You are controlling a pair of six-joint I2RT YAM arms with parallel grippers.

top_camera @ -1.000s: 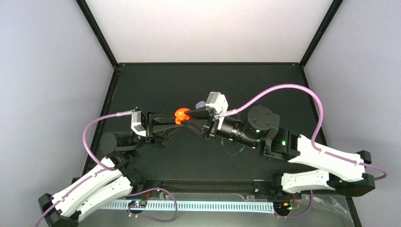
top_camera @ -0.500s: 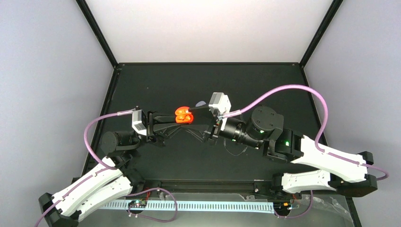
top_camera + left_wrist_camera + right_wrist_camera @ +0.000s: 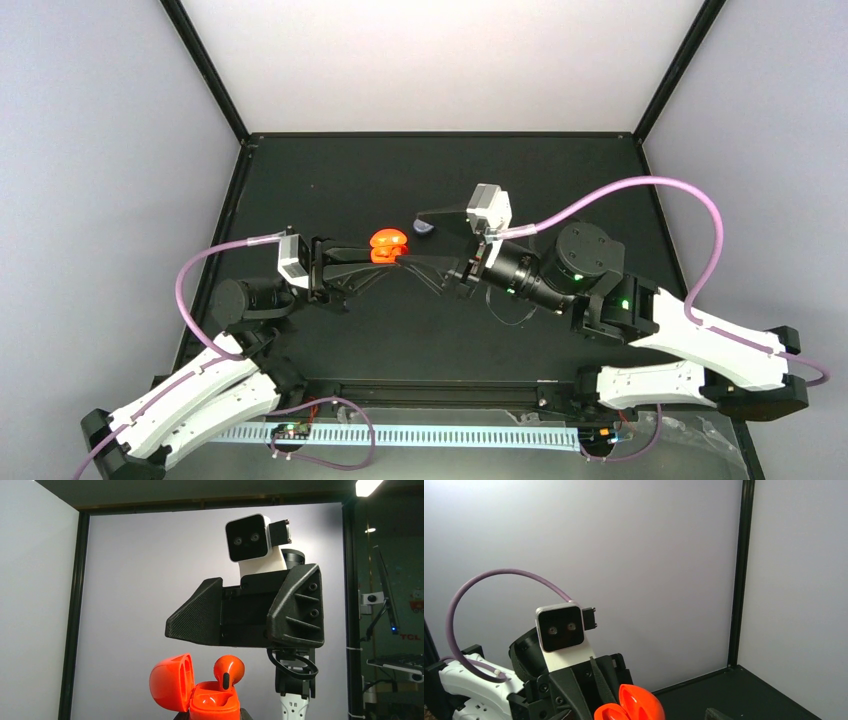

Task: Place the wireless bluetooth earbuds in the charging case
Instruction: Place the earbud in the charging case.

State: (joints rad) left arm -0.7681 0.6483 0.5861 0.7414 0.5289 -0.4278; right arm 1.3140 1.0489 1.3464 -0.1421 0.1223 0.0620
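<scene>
The red-orange charging case point(image 3: 214, 704) is open, its lid point(image 3: 170, 680) hinged back to the left. One red-orange earbud point(image 3: 229, 670) stands in the case's right slot with its round head above the rim. The left slot looks bare. My left gripper point(image 3: 385, 256) is shut on the case point(image 3: 388, 245), holding it above the mat; in the left wrist view its fingers barely show under the case. My right gripper point(image 3: 424, 241) is open just right of the case, touching nothing. The case point(image 3: 630, 707) also sits low in the right wrist view.
A small purple object point(image 3: 425, 227) lies on the black mat point(image 3: 560, 180) partly under the right gripper's far finger. Grey walls enclose the mat on three sides. The two arms face each other across the middle.
My right gripper has opened and drawn back to the right, away from the case. The red-orange earbud stays in the case. The left arm has held still.
</scene>
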